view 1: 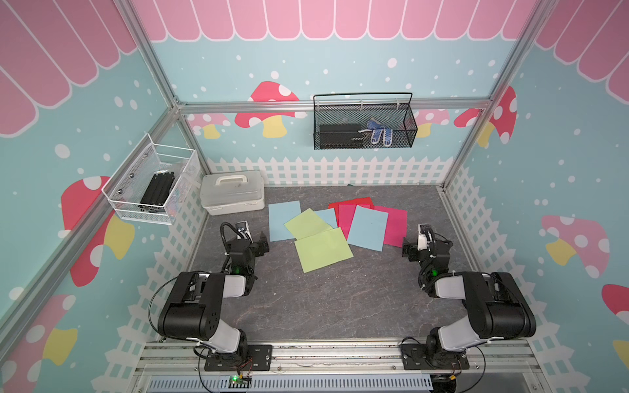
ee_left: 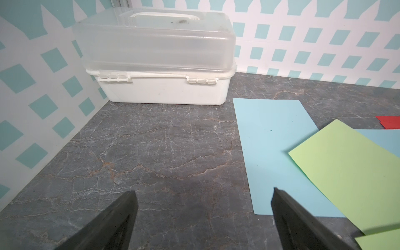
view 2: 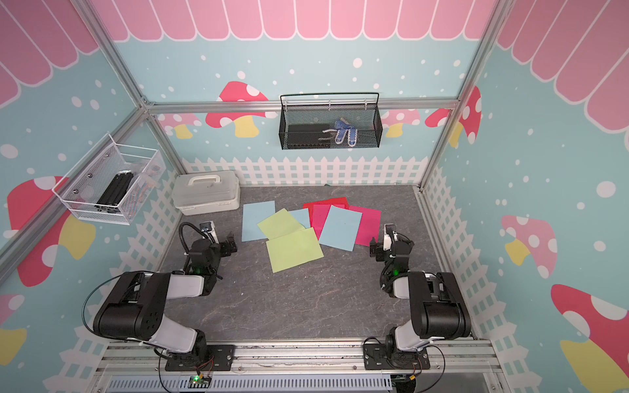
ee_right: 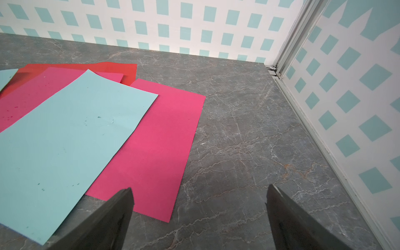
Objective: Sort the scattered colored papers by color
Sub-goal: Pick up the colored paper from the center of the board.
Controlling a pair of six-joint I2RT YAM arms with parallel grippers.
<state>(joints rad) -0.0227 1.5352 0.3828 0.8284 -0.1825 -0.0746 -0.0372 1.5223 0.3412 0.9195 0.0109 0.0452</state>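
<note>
Colored papers point(view 1: 323, 250) lie mixed and overlapping at the back of the gray table point(view 1: 323, 306). Left gripper point(ee_left: 203, 192) and right gripper point(ee_right: 199, 190) sit beside them, spread wide, holding nothing. Maybe two red sheets hide underneath; hard to tell.

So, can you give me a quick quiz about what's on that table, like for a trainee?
1. True or false: the left gripper and the right gripper are both open and empty.
2. Which sheet lies on top of the magenta papers? A green, B light blue, C red.
3. Fill in: the white box stands nearest the ___ gripper.
Key: 1 true; 2 B, the light blue sheet; 3 left.
</note>
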